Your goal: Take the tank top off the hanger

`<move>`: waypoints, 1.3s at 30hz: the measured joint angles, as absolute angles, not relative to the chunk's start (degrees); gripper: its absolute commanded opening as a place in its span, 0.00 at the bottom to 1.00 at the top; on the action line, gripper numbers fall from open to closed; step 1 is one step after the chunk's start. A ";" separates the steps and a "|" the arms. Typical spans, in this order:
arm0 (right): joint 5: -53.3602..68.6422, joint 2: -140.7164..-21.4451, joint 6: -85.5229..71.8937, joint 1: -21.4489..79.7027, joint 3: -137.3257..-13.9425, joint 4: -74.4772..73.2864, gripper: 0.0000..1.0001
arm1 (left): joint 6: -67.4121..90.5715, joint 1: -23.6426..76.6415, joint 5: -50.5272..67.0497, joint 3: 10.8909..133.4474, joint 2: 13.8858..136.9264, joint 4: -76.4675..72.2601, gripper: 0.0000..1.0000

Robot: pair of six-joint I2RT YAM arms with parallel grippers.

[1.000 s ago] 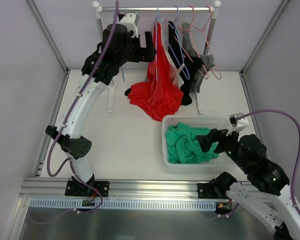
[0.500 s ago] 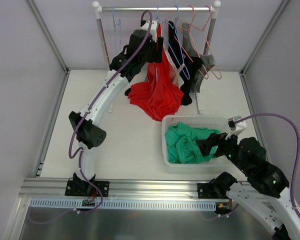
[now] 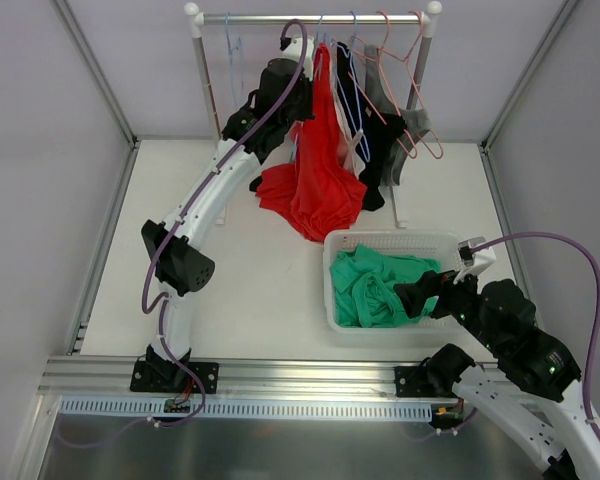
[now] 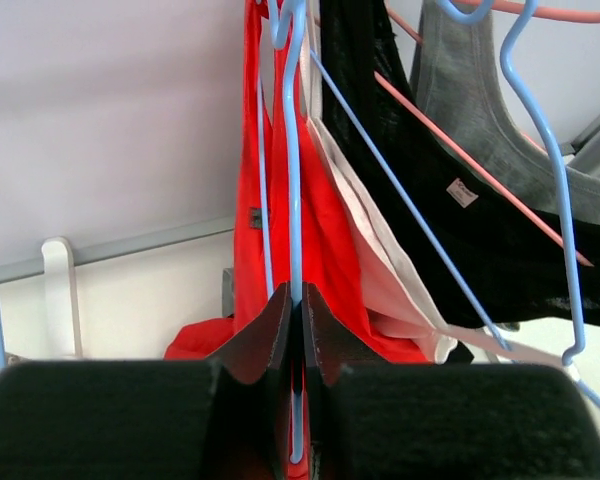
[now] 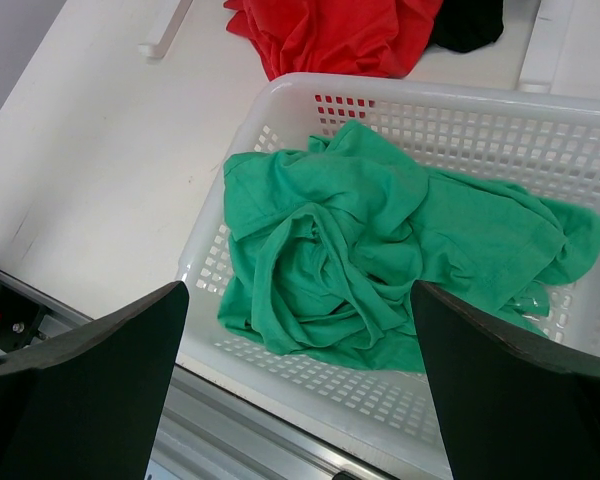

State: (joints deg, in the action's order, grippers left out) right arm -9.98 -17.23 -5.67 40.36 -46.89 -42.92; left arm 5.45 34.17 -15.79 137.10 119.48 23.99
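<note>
A red tank top (image 3: 320, 170) hangs from a light blue hanger (image 4: 296, 180) on the rail at the back, and its hem pools on the table. My left gripper (image 3: 306, 98) is up at the rail, shut on the blue hanger's wire. In the left wrist view the left gripper (image 4: 298, 292) pinches the wire, with the red tank top (image 4: 332, 230) right behind it. My right gripper (image 3: 421, 291) hovers open over the basket, and in the right wrist view the right gripper (image 5: 295, 300) has nothing between its fingers.
A white basket (image 3: 390, 239) at the front right holds a green garment (image 3: 370, 285). On the rail (image 3: 310, 17) hang a black garment (image 3: 365, 115), a grey one (image 3: 408, 118) and bare pink and blue hangers. The rack's white feet lie on the table.
My left arm moved a little right to the red tank top's hanger, and its jaws shut on the blue wire. The right arm shifted only slightly.
</note>
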 measured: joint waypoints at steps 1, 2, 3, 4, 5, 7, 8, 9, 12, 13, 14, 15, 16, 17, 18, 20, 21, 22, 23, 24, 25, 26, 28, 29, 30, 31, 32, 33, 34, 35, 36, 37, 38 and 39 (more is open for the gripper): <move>-9.98 -17.23 -5.65 40.36 -46.89 -42.94 0.99 | 5.58 34.20 -16.21 137.10 119.46 23.88 0.00; -10.00 -17.23 -5.63 40.36 -46.89 -42.96 0.99 | 5.78 34.20 -16.86 137.10 119.46 23.86 0.00; -10.00 -17.23 -5.58 40.36 -46.89 -42.96 1.00 | 6.00 34.20 -17.32 137.10 119.46 23.83 0.00; -9.98 -17.23 -5.52 40.36 -46.89 -42.96 0.99 | 6.20 34.20 -17.74 137.10 119.46 23.81 0.00; -9.98 -17.26 -5.50 40.36 -46.89 -42.96 1.00 | 6.55 34.20 -18.52 137.10 119.42 23.79 0.00; -10.00 -17.26 -5.48 40.36 -46.89 -42.96 0.99 | 7.07 34.20 -19.75 137.10 119.22 23.79 0.00; -9.98 -17.26 -5.48 40.36 -46.89 -42.94 1.00 | 7.31 34.22 -20.36 137.10 119.00 23.79 0.00; -9.98 -17.26 -5.48 40.36 -46.89 -42.94 1.00 | 7.55 34.22 -21.04 137.10 118.72 23.79 0.00; -9.98 -17.32 -5.45 40.36 -46.89 -42.94 0.99 | 8.19 34.33 -22.57 136.81 117.01 23.68 0.00; -9.98 -17.32 -5.45 40.36 -46.89 -42.92 0.99 | 8.29 34.44 -23.03 136.42 116.05 23.33 0.00; -9.98 -17.32 -5.45 40.36 -46.89 -42.92 0.99 | 8.36 34.52 -23.20 135.81 114.98 22.83 0.00; -9.98 -17.32 -5.45 40.36 -46.89 -42.92 1.00 | 8.40 34.57 -23.29 134.82 113.69 22.24 0.00; -9.98 -17.32 -5.43 40.36 -46.89 -42.92 0.99 | 8.45 34.57 -23.35 134.15 112.64 21.91 0.00; -9.98 -17.32 -5.43 40.36 -46.87 -42.89 0.99 | 8.49 34.57 -23.42 133.10 111.28 21.34 0.00; -9.98 -17.32 -5.41 40.36 -46.78 -42.85 0.99 | 8.51 34.57 -23.49 132.35 110.08 20.93 0.00; -9.96 -17.32 -5.32 40.36 -46.41 -42.78 0.99 | 8.56 34.57 -23.46 131.24 108.09 19.94 0.00; -9.93 -17.32 -5.28 40.36 -46.19 -42.78 1.00 | 8.56 34.57 -23.44 130.80 107.28 19.55 0.00; -9.93 -17.32 -5.28 40.36 -46.04 -42.81 0.99 | 8.60 34.57 -23.42 130.34 106.50 19.07 0.00; -9.87 -17.34 -5.28 40.36 -46.00 -42.85 1.00 | 8.64 34.57 -23.22 129.88 105.91 18.72 0.00; -9.80 -17.37 -5.26 40.36 -46.00 -42.81 0.99 | 8.82 34.57 -23.16 129.12 105.12 18.41 0.00; -9.80 -17.37 -5.23 40.36 -46.00 -42.76 1.00 | 9.10 34.57 -23.09 128.22 104.25 18.24 0.00; -9.78 -17.37 -5.19 40.36 -46.00 -42.76 0.99 | 9.45 34.57 -23.05 126.89 103.24 18.11 0.00; -9.78 -17.37 -5.08 40.36 -46.00 -42.76 0.99 | 9.91 34.57 -23.05 123.26 100.64 17.78 0.00; -9.76 -17.37 -5.06 40.36 -46.00 -42.74 0.99 | 10.09 34.57 -23.05 121.12 99.18 17.63 0.00; -9.74 -17.37 -5.04 40.36 -46.00 -42.74 0.99 | 10.33 34.57 -23.05 119.59 98.06 17.78 0.00; -9.72 -17.39 -5.04 40.36 -46.00 -42.72 1.00 | 10.59 34.57 -23.03 117.73 96.64 17.74 0.00; -9.63 -17.39 -5.04 40.36 -46.00 -42.70 1.00 | 10.92 34.57 -23.03 115.81 95.15 17.67 0.00; -9.56 -17.43 -5.02 40.36 -46.00 -42.68 1.00 | 11.16 34.57 -23.00 114.06 93.73 17.69 0.00; -9.47 -17.54 -5.02 40.36 -46.00 -42.61 1.00 | 11.27 34.57 -22.96 112.57 92.44 17.63 0.00; -9.34 -17.69 -5.02 40.36 -46.00 -42.46 0.99 | 11.40 34.57 -22.70 110.63 90.80 17.26 0.00; -9.15 -17.91 -5.02 40.36 -46.00 -42.24 0.99 | 11.53 34.57 -22.46 108.84 89.19 17.17 0.00; -8.93 -18.13 -4.99 40.36 -46.00 -41.95 0.99 | 11.62 34.57 -22.06 107.18 87.53 16.95 0.00; -8.54 -18.48 -4.95 40.36 -46.00 -41.58 1.00 | 11.79 34.57 -21.43 105.43 85.80 16.58 0.00; -8.40 -18.63 -4.89 40.36 -46.00 -41.36 1.00 | 12.01 34.57 -21.15 104.22 84.49 16.53 0.00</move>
